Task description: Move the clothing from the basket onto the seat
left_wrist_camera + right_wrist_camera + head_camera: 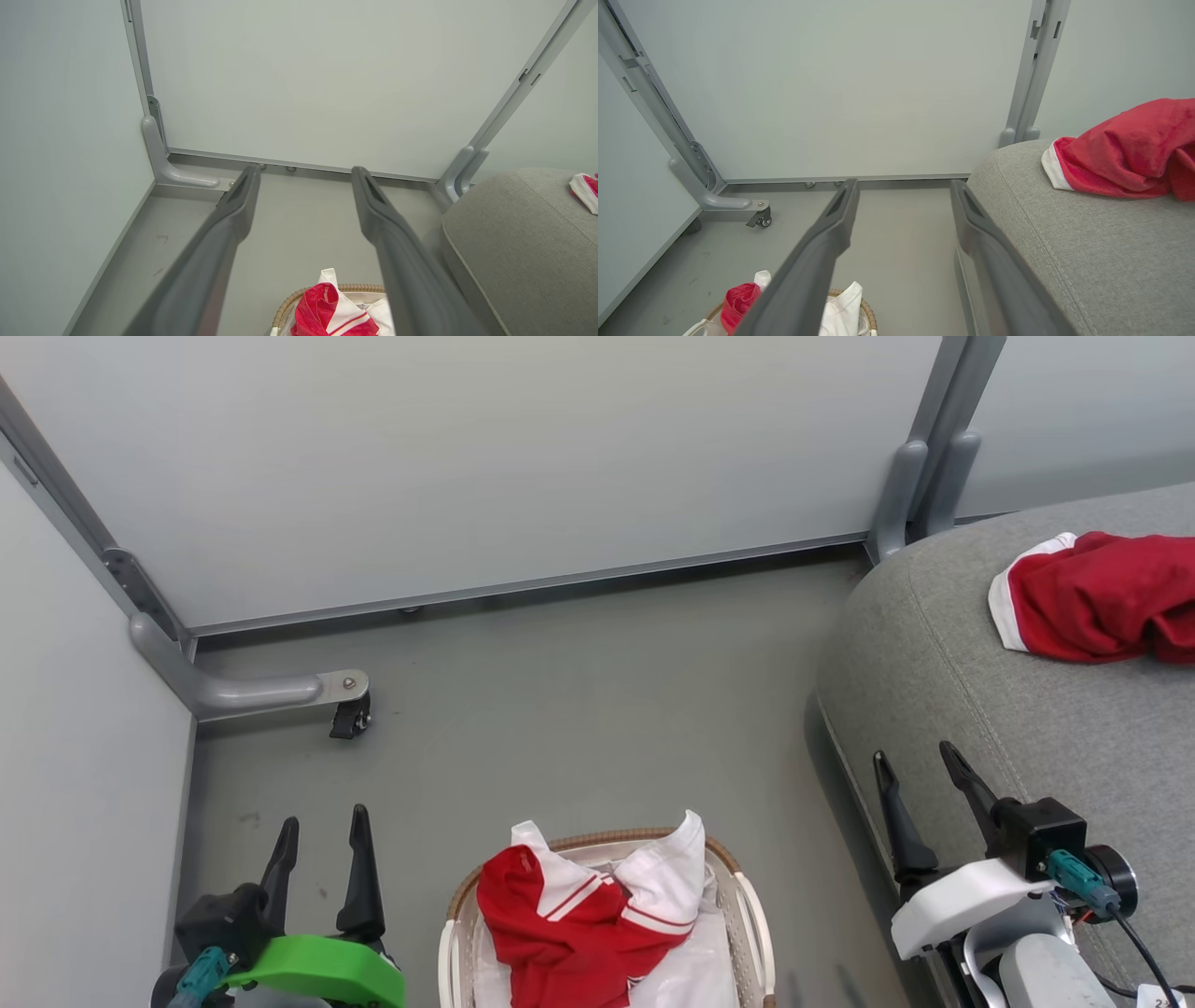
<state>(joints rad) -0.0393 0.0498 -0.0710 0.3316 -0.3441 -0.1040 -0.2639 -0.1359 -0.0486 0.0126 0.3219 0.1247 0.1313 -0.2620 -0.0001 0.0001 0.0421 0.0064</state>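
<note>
A red garment with white panels and thin stripes (579, 919) lies bunched in the white basket (754, 919) at the bottom centre of the head view; it shows too in the left wrist view (327, 312) and the right wrist view (740, 301). A second red garment with white trim (1102, 597) lies on the grey-green seat (943, 672) at the right, seen also from the right wrist (1125, 154). My left gripper (319, 821) stands open left of the basket, holding nothing. My right gripper (917, 758) stands open over the seat's front edge, holding nothing.
Pale partition panels close off the back and left. A grey panel foot with a black caster (350, 717) juts onto the floor at the left. Two grey posts (920, 495) stand behind the seat. Grey floor (597, 709) lies between basket and wall.
</note>
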